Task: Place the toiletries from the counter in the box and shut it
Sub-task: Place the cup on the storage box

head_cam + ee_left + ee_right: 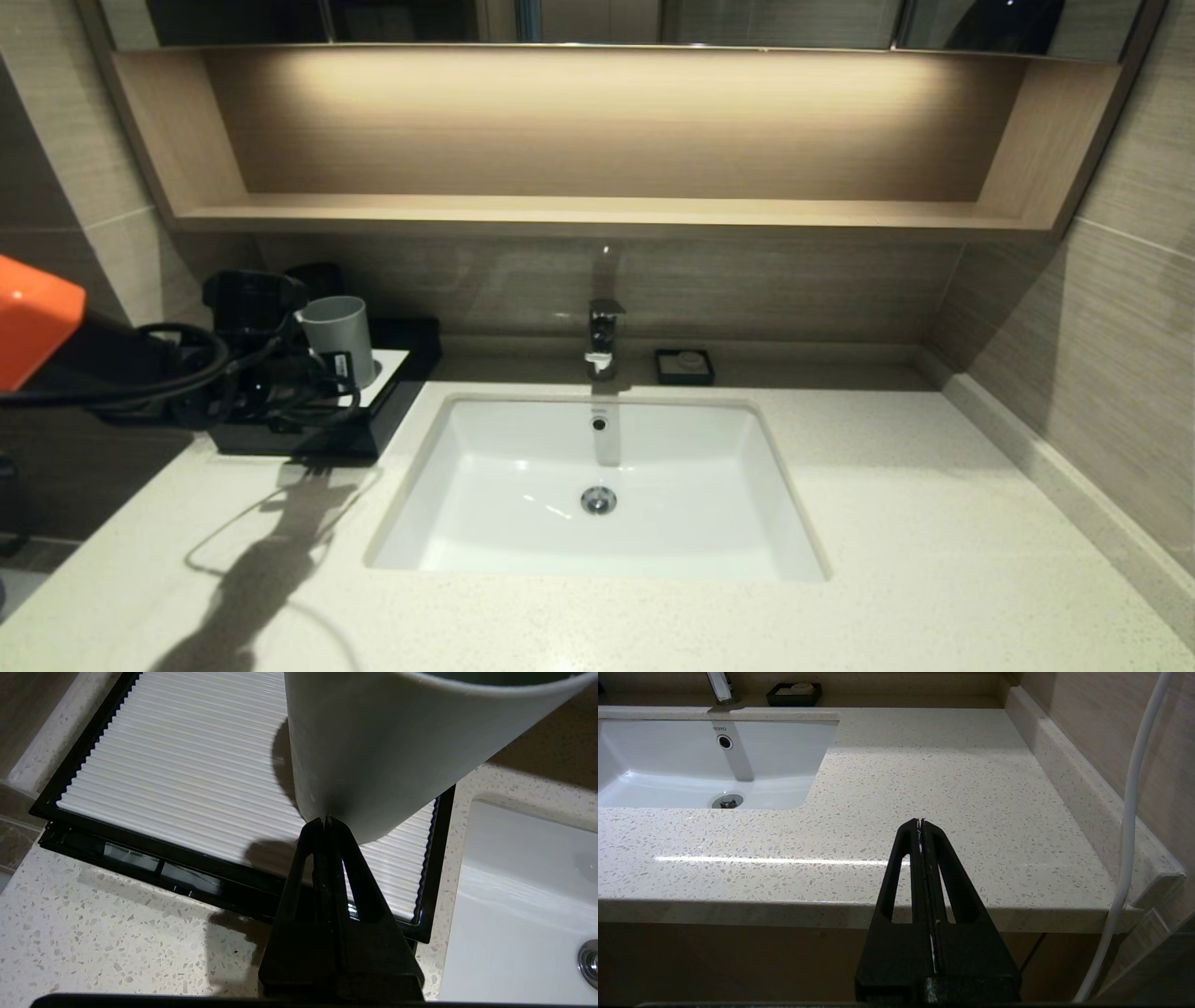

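Two grippers with fingers pressed together and empty, left gripper (325, 820) over the slightly open black box (378, 420) at left of frame beside the grey cup (338, 338), right gripper (920, 822) hovering before the counter (934, 788) edge, no sachets visible.

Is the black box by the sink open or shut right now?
Slightly open. The box's white ribbed top panel lies flat inside its black frame, and the grey cup stands on it.

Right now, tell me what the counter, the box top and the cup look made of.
Counter: speckled cream stone, polished, light streak reflecting.
Box: glossy black frame; its top looks like ribbed white plastic, perhaps.
Cup: smooth matte grey, probably plastic.
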Tool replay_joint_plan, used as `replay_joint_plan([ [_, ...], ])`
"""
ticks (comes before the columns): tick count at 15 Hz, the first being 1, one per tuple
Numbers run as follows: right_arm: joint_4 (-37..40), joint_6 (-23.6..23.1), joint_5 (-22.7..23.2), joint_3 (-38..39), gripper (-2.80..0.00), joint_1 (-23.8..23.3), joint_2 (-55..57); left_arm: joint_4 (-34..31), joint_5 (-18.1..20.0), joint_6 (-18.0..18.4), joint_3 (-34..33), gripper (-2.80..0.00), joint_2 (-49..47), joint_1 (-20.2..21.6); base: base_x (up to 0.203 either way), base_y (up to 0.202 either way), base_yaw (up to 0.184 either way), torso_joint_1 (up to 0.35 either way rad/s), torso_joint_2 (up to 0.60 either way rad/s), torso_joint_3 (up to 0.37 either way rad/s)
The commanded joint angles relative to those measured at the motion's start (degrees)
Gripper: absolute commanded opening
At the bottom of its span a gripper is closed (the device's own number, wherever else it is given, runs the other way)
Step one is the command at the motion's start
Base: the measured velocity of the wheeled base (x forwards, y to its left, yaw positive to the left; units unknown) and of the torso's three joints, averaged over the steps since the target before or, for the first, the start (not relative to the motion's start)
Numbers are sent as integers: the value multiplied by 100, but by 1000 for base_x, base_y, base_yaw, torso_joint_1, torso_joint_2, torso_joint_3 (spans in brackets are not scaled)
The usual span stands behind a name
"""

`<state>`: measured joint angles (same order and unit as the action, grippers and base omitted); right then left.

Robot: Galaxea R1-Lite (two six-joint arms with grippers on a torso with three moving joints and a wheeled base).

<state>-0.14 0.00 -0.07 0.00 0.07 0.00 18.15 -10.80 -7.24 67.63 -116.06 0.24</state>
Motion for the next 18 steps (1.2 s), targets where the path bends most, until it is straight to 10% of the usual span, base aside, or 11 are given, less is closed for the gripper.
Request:
replay_joint_plan([
  [1, -4, -3, -1, 5, -280, 1, -9, 13, -10, -5, 136, -280, -164, 2, 0, 0, 0, 0, 0, 0],
  [18, -4, 0, -1, 4, -280, 1, 0, 22, -27, -32, 825, -280, -745, 14, 0, 0, 0, 0, 0, 0],
])
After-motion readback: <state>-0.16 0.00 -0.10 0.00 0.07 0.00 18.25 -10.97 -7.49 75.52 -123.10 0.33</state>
